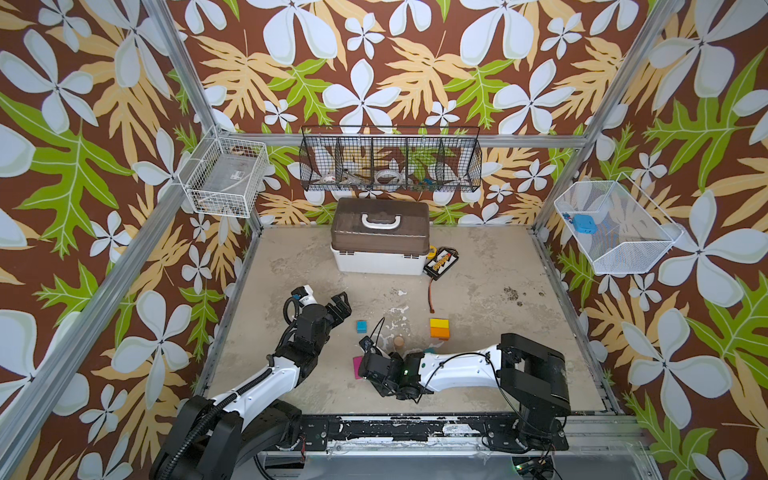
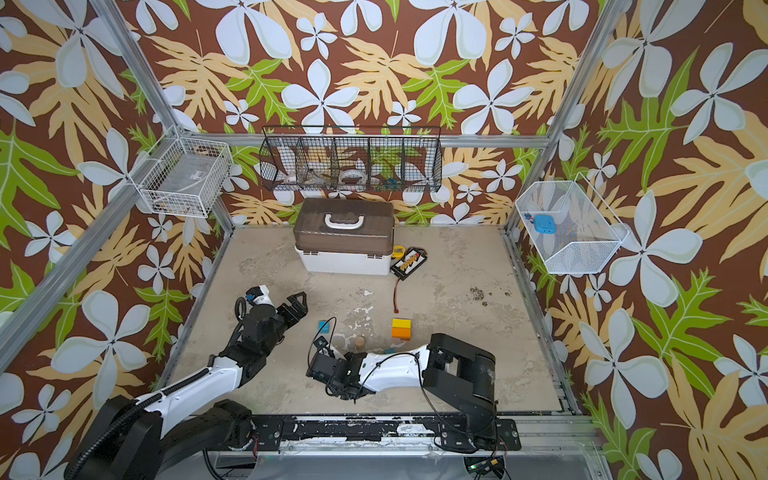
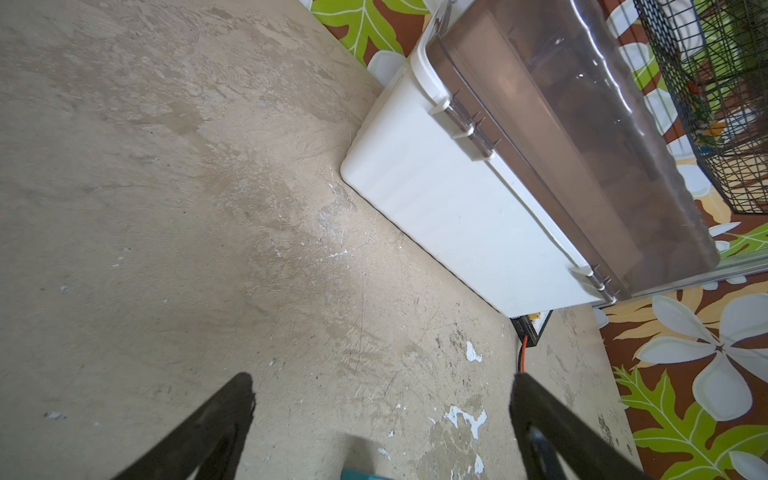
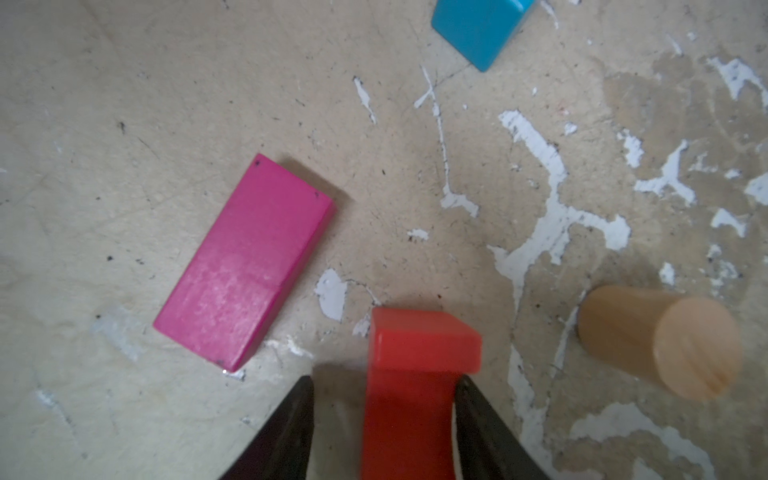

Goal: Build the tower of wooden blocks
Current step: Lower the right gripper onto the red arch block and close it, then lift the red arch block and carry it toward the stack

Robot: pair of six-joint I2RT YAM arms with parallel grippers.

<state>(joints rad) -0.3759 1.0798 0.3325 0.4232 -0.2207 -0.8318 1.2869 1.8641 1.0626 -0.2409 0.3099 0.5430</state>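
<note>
A yellow block lies on an orange one [image 1: 439,328], a short stack right of centre in both top views. A teal cube [image 1: 362,326] sits just right of my left gripper [image 1: 341,305], which hangs open with nothing between its fingers; its wrist view shows only a teal sliver [image 3: 365,476]. In the right wrist view my right gripper [image 4: 384,380] straddles a red block [image 4: 424,340]. One finger touches it and a gap shows at the other. Around it lie a magenta bar [image 4: 245,266], the teal cube [image 4: 478,29] and a tan cylinder [image 4: 656,340]. In the top views the wrist hides the red block.
A white box with a brown lid [image 1: 380,237] stands at the back centre. A black and yellow pack [image 1: 441,262] lies beside it, its red wire [image 1: 431,295] trailing toward the stack. Wire baskets hang on the walls. Metal frame rails edge the table.
</note>
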